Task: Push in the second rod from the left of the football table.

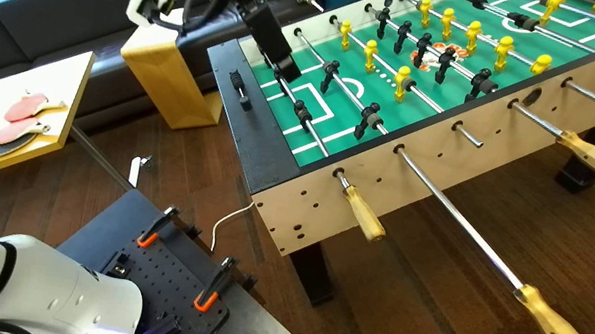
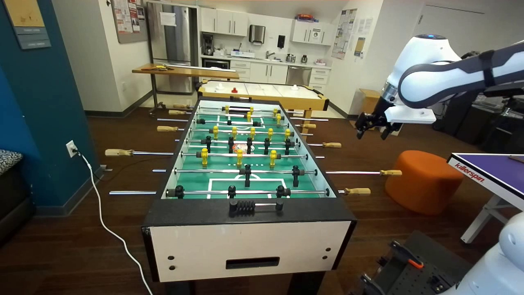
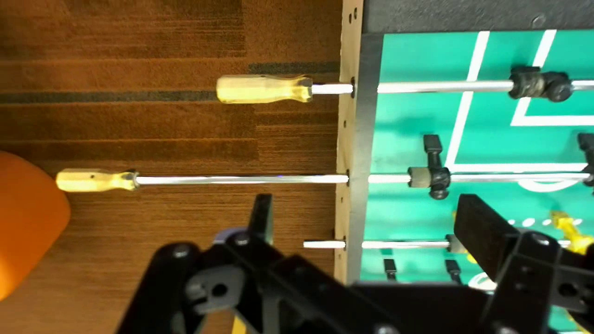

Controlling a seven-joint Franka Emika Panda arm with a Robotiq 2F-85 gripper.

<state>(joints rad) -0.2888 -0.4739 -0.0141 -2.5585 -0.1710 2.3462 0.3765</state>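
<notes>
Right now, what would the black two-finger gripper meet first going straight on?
Probably the black rim of the wooden football table; depth is unclear, so the silver metal second rod could come first.

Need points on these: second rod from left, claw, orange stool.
Second rod [image 3: 241, 179]: wrist view, on its exposed metal shaft.
Claw [image 3: 365, 206]: wrist view, midway between its open fingertips.
Orange stool [image 2: 423, 182]: an exterior view, middle of its side.
</notes>
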